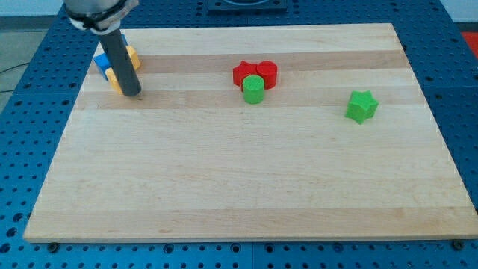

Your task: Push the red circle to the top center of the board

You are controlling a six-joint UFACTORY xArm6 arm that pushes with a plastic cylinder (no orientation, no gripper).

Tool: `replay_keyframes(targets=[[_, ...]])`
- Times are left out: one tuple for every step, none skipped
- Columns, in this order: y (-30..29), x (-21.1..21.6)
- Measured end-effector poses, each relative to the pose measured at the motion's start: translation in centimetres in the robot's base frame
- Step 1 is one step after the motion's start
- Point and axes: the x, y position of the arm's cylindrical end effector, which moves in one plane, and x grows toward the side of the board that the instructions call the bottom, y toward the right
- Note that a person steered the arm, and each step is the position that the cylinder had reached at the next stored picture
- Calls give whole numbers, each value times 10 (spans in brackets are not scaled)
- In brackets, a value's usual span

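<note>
Your rod comes down from the view's top left, and my tip sits on the wooden board near its top-left corner. No tool on this arm, just the straight dark rod, so nothing to spread or pinch.

Right behind the rod you see a small cluster: a blue block and yellow blocks, partly hidden, shapes not clear. My tip is just beside the lower yellow piece; contact cannot be told.

The red circle is in the upper middle of the board, a bit right of centre, well apart from my tip. It touches a second red block on its left, shape unclear, maybe a star. A green round block sits just below the two reds, touching or nearly so.

A green star stands alone toward the view's right. The board rests on a blue perforated desk.
</note>
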Motion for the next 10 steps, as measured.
replay_keyframes(targets=[[3,-8],[13,-7],[13,-7],[13,-8],[37,-2],[60,7],[60,7],[60,7],[86,23],[149,45]])
